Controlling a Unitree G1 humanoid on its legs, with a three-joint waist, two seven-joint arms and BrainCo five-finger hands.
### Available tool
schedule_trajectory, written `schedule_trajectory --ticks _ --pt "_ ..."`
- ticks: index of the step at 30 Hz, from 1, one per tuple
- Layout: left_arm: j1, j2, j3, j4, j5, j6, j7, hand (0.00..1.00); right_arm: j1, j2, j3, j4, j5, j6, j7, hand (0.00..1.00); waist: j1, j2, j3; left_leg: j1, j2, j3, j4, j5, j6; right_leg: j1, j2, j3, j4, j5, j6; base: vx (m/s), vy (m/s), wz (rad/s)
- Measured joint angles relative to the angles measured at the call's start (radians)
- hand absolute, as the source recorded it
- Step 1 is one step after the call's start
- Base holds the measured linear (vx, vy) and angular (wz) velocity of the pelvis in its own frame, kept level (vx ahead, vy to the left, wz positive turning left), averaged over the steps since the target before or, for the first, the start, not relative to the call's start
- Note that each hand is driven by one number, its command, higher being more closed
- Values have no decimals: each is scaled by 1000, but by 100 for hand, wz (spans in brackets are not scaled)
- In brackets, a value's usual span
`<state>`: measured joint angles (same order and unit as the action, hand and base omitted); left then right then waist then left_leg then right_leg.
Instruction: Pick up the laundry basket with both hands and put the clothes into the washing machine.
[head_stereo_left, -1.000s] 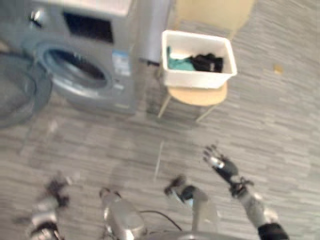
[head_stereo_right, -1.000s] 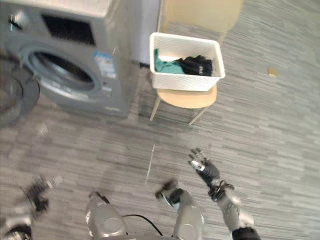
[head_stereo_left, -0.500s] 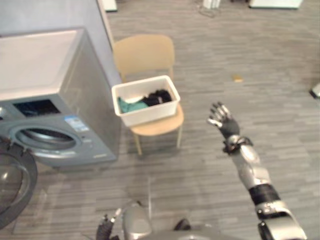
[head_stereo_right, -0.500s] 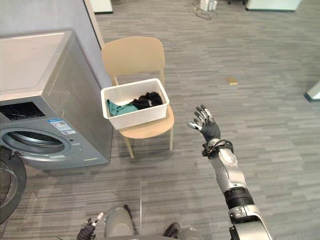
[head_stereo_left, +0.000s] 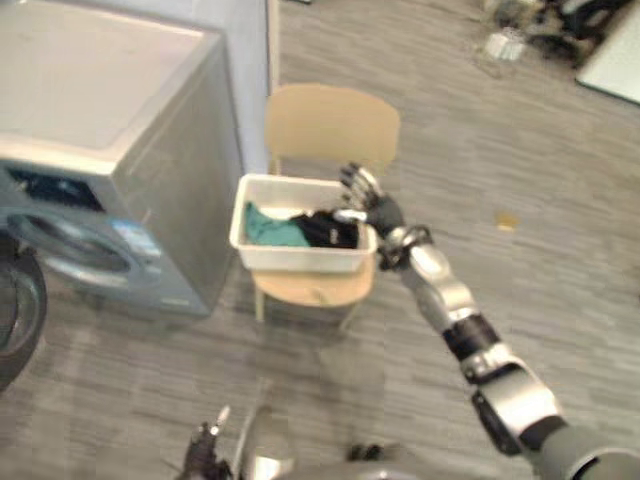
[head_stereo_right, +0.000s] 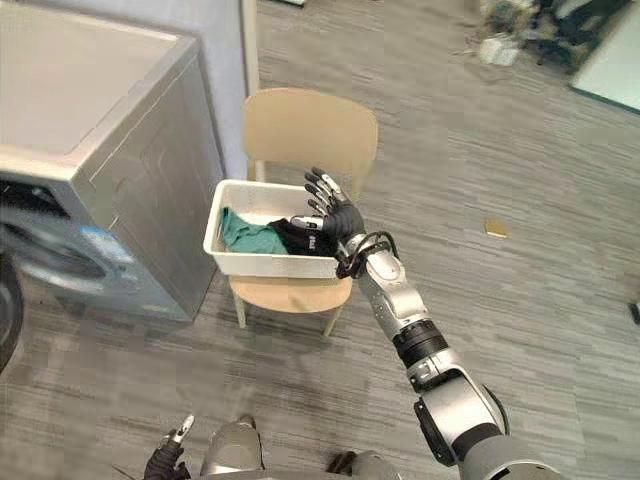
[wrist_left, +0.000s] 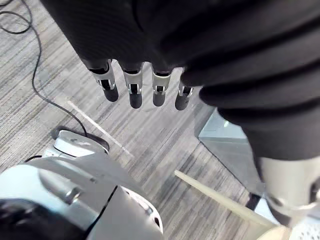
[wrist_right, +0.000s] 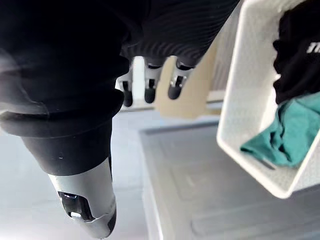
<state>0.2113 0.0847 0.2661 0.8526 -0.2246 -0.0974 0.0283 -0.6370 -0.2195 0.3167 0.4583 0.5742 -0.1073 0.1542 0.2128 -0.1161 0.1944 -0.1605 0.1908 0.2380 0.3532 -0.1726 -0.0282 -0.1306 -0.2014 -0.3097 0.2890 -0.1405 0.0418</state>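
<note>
Right hand (head_stereo_right: 338, 218), silver fingers spread straight, beside the right rim of the white slatted basket (head_stereo_right: 262, 265) (teal and black clothes (head_stereo_right: 243, 233) inside) on a rounded tan chair (head_stereo_right: 310, 130), right of the boxy grey washing machine (head_stereo_right: 110, 200); left hand (wrist_left: 135, 90) low, fingers straight.

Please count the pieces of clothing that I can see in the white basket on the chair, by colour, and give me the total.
Teal garment: 1
Black garment: 1
Total: 2 pieces showing in the laundry basket; anything under them is hidden.
</note>
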Motion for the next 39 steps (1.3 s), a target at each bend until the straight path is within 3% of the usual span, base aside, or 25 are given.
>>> schedule_trajectory --ticks 1,2,4,6,8,9,13,15,16,17,19,21,22,24,25,26,28,30,32,35,36,39 --pt "-6 10 1 -2 1 0 0 0 0 -2 0 0 -10 1 -2 0 2 -10 8 -17 -9 -24 20 -8 -18 2 -6 28 -37 65 44 165 -439 115" --pt "-22 8 0 -6 3 0 7 0 3 -14 8 1 -29 4 -4 0 6 27 33 -40 15 -94 61 -8 -39 37 27 -13 -39 58 71 109 -349 84" --pt "-39 2 3 -22 5 -2 18 0 1 -46 39 -35 -36 5 -8 0 14 52 34 -113 66 -182 79 11 -67 45 91 -97 -73 52 39 64 -304 82" --pt "-58 0 4 -25 4 -3 19 0 1 -80 47 -49 -64 2 -12 0 18 35 60 -130 102 -158 60 52 -82 65 110 -161 -84 42 18 56 -219 81" --pt "-50 -10 3 -26 5 1 18 0 1 -96 55 -51 -123 1 -21 0 22 3 83 -117 133 -44 54 79 -42 101 111 -200 -108 38 10 61 -161 60" --pt "-47 -14 5 -27 4 1 18 0 -1 -100 58 -51 -147 0 -22 0 23 0 84 -112 138 -23 49 79 -41 110 115 -207 -117 38 10 45 -81 33" --pt "-39 6 10 -52 23 -11 20 0 -149 -101 108 75 -270 -5 -46 0 32 -17 97 -115 128 -43 -9 101 -70 118 129 -231 -166 60 6 12 -13 18" --pt "-42 16 9 -71 22 -24 21 0 -220 -106 99 162 -293 -4 -70 0 31 -20 113 -119 106 -55 -51 130 -67 130 122 -271 -190 68 9 -17 6 67" --pt "-48 26 10 -71 19 -24 24 0 -256 -115 83 218 -316 -4 -89 0 27 -17 119 -131 110 5 -78 129 -52 132 105 -320 -197 69 12 -3 73 113" --pt "-49 25 -2 -72 18 -23 26 0 -264 -146 71 256 -341 -2 -94 0 17 -11 121 -133 123 94 -89 141 -41 140 82 -370 -202 68 36 26 102 123" --pt "-55 22 -36 -76 19 -22 23 0 -264 -188 32 320 -397 10 -102 0 23 -2 124 -155 82 93 -86 162 -32 140 37 -414 -178 60 68 106 213 96" --pt "-55 20 -64 -76 20 -20 17 0 -265 -193 -28 389 -442 34 -122 0 34 12 137 -186 48 72 20 83 -7 136 -47 -433 -59 16 110 169 312 54" --pt "-54 18 -68 -76 21 -19 16 0 -265 -193 -38 402 -459 41 -128 0 42 21 143 -188 45 71 56 52 2 132 -77 -427 -5 6 107 169 307 11" --pt "-55 32 -59 -84 22 -19 15 0 -304 -189 -45 476 -522 51 -130 0 66 46 162 -173 41 83 155 -36 34 58 -186 -386 275 6 3 146 283 -10" --pt "-55 40 -57 -92 22 -20 16 0 -322 -188 -45 500 -538 52 -130 0 72 52 175 -153 41 88 158 -49 40 34 -204 -367 334 8 -23 132 223 -14" --pt "-56 54 -50 -102 20 -20 19 0 -356 -182 -46 536 -551 56 -130 0 75 58 192 -123 41 91 150 -59 47 -1 -204 -337 399 -20 -17 124 172 -8" --pt "-56 72 -18 -107 -6 -20 22 0 -387 -169 -46 543 -570 69 -131 0 74 62 202 -82 37 108 111 -58 46 -47 -175 -351 371 -34 -12 150 134 -11" --pt "-56 76 2 -106 -24 -19 27 0 -400 -150 -49 543 -590 72 -131 0 75 63 204 -38 21 131 67 -56 43 -78 -125 -372 231 -28 -8 115 40 -17" --pt "-72 76 10 -108 -45 -20 28 0 -404 -149 -60 543 -628 79 -132 0 64 63 204 -27 4 137 50 -55 41 -113 -84 -392 38 34 -21 132 -20 10" --pt "-94 78 6 -107 -49 -21 21 0 -402 -149 -69 543 -665 97 -131 0 19 63 204 -36 1 82 95 -70 15 -114 -52 -319 -57 207 -61 200 -132 48" --pt "-99 70 2 -106 -49 -21 20 0 -400 -153 -70 535 -668 96 -131 0 19 73 209 -38 17 61 116 -75 8 -109 -39 -312 -32 202 -70 184 -190 15" --pt "-98 47 3 -105 -50 -21 16 0 -359 -153 -71 498 -705 97 -130 0 12 86 216 -88 98 14 288 -74 9 -77 4 -335 35 105 -82 183 -222 7"
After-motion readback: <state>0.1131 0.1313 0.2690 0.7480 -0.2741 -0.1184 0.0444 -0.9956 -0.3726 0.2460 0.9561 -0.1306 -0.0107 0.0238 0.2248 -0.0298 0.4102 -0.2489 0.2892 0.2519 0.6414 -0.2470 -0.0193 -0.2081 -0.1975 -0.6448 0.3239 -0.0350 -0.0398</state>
